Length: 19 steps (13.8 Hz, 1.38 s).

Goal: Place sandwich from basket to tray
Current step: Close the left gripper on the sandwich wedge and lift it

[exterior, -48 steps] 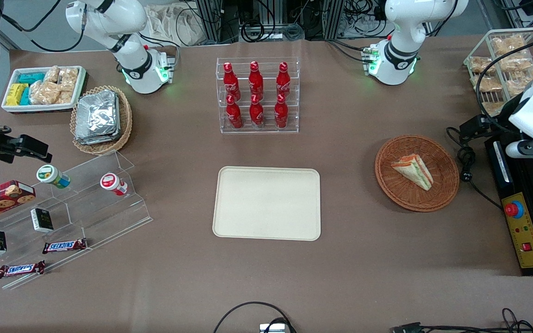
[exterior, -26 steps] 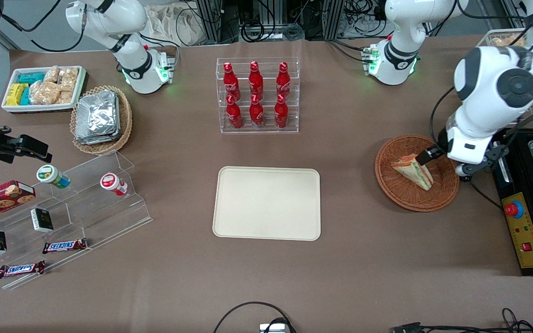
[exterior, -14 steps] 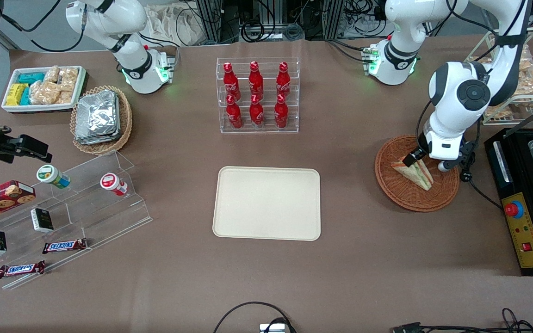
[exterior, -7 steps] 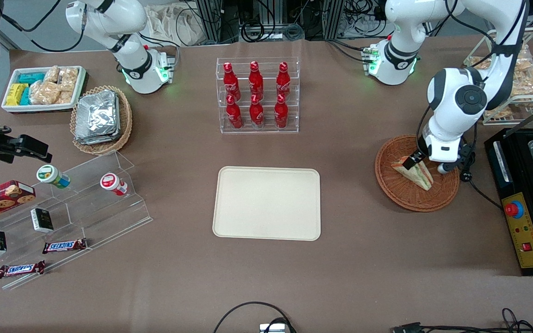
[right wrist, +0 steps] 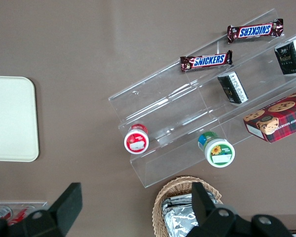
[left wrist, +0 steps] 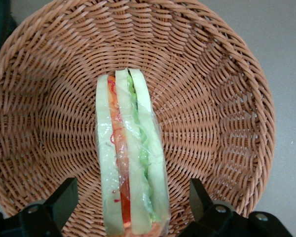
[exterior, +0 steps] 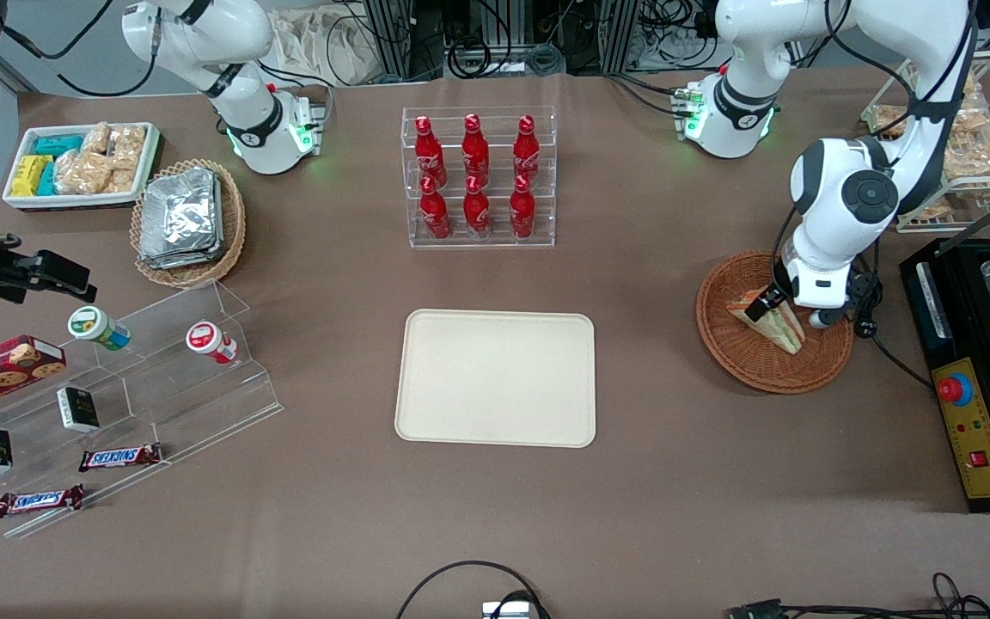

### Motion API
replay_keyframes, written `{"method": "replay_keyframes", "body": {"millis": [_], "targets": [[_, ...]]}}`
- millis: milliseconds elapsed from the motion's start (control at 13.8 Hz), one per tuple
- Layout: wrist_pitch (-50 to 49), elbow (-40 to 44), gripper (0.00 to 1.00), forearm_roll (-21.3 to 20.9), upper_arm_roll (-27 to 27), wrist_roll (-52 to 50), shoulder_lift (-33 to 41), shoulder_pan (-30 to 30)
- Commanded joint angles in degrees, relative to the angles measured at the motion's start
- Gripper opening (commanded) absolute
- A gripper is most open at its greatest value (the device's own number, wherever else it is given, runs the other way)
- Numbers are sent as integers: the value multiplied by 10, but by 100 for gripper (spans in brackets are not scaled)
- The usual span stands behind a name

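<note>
Sandwich (left wrist: 130,158) lies in the basket (left wrist: 227,98), cut edge up toward the wrist cam: white bread slices w/ orange, red and green layers between, all under clear film wrap. Looks light and soft; prob squashes if clamped hard, and the film may be slick. Best hold, I'd judge: across the two flat bread faces near the thick end, pads flat on the bread, gentle squeeze so the filling doesn't get pushed out.

End effector (left wrist: 130,210) hangs just above the wedge's thick end, fingers (left wrist: 64,200) spread wide, one on each side of the sandwich, not touching it. Nothing gripped yet.

Wrist cam gives what the front cam can't: finger gap vs sandwich width, layer detail, the wrap, and the wicker wall standing well clear of the wedge, so plenty of side room. Front cam shows the wider layout instead: basket (exterior: 744,361) sits on the table (exterior: 675,481) toward the working arm's end, sandwich (exterior: 783,325) partly covered by the arm, and the tray (exterior: 495,378) bare at mid-table, well apart from the basket, nearer the front cam than the red bottle rack (exterior: 478,176).
</note>
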State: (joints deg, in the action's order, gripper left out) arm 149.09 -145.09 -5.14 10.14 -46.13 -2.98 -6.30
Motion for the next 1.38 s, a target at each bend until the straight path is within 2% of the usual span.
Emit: {"method": "replay_keyframes", "body": {"millis": [0,289,362,434,507,724,796,868,1086,1303], "targets": [[31,-11,100,-14,1,-15,-7,-10],[42,-10,100,-14,1,-15,-21,-11],[44,-10,98,-13,1,-16,-25,-11],[48,-10,93,-13,1,-19,-27,-11],[49,-10,84,-13,1,-22,-28,-11],[49,-10,38,-14,1,-22,-27,-11],[49,-10,27,-14,0,-22,-25,-11],[48,-9,21,-14,0,-21,-21,-11],[30,-4,15,-16,1,-12,4,-10],[-43,13,15,-68,5,38,42,-4]]}}
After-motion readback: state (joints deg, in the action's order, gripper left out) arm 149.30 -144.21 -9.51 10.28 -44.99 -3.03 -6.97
